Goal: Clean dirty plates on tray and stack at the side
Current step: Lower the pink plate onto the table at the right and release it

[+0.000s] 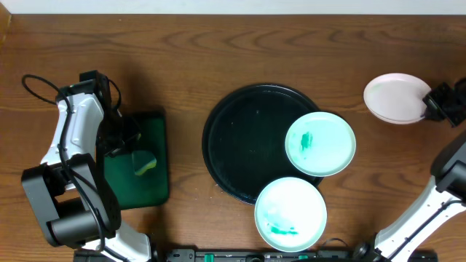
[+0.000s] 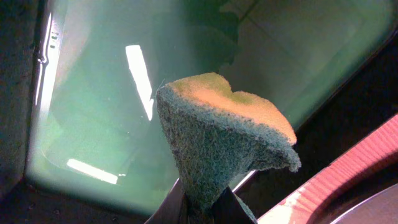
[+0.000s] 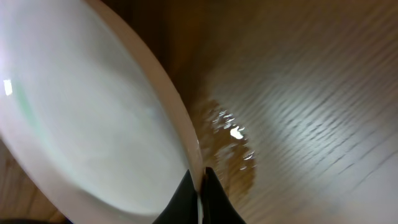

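The big round black tray [image 1: 247, 138] lies mid-table. Two pale-mint plates with green smears overlap its right and lower rim: one [image 1: 320, 143] at the right, one [image 1: 290, 214] at the bottom. A third, clean white plate [image 1: 397, 97] is at the far right, off the tray; my right gripper [image 1: 429, 105] is shut on its rim [image 3: 186, 143], fingers pinching the edge [image 3: 199, 190]. My left gripper [image 2: 208, 208] is shut on a yellow-and-green sponge [image 2: 227, 140], held over the green rectangular tray [image 1: 138, 156]; the sponge [image 1: 144, 164] shows there too.
The green rectangular tray [image 2: 112, 93] sits at the left, under the left arm [image 1: 73, 138]. Bare wooden table [image 1: 189, 65] surrounds the black tray. The right arm's base [image 1: 429, 211] occupies the lower right corner.
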`<state>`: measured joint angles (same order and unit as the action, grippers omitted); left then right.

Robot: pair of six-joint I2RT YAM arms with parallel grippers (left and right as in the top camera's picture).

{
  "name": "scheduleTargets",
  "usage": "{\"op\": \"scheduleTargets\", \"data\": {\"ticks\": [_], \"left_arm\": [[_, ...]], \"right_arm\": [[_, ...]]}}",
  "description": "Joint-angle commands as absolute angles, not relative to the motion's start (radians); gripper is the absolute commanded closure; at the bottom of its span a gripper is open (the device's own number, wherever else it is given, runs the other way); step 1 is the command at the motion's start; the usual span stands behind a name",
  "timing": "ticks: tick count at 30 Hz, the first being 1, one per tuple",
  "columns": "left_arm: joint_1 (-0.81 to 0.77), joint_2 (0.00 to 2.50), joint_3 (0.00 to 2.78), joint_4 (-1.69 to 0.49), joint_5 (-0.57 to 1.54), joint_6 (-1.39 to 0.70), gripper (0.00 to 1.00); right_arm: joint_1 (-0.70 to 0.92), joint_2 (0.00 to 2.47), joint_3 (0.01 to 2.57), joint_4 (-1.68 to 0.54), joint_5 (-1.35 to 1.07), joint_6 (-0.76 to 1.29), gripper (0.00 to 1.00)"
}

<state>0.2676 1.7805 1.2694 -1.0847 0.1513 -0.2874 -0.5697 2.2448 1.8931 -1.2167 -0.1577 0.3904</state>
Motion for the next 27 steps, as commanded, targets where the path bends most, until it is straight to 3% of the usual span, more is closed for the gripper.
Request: {"op": "scheduleTargets", "data": {"ticks": [1, 3, 5, 6, 9, 10, 22, 27], "left_arm": [[0.272, 1.794, 1.263, -1.095, 0.150, -0.274, 0.93], [0.272, 1.794, 1.263, -1.095, 0.150, -0.274, 0.92], [0.272, 1.794, 1.263, -1.095, 0.150, -0.274, 0.92], [0.272, 1.794, 1.263, -1.097, 0.150, -0.274, 0.93], [0.272, 1.794, 1.263, -1.099, 0.150, -0.274, 0.93], [0.272, 1.794, 1.263, -1.100, 0.150, -0.274, 0.93], [0.272, 1.794, 1.263, -1.104, 0.150, -0.274, 0.93], [0.272, 1.794, 1.263, -1.105, 0.150, -0.270, 0.93]], "right_arm": [[-0.593, 2.218, 1.853, -1.195, -0.159, 0.377, 0.99], [-0.600, 2.218, 1.836, -1.182, -0.145, 0.366, 0.99], [-0.601, 2.218, 1.835, -1.181, -0.118, 0.365, 0.92], [-0.601, 2.218, 1.835, -1.180, -0.103, 0.365, 0.85], [-0.601, 2.218, 1.835, -1.182, -0.094, 0.361, 0.44], [-0.601, 2.218, 1.835, -1.182, -0.094, 0.358, 0.40], [-0.582, 2.177, 2.055, -1.331, -0.230, 0.236, 0.37], [-0.513, 2.087, 2.083, -1.386, -0.347, 0.100, 0.42]]}}
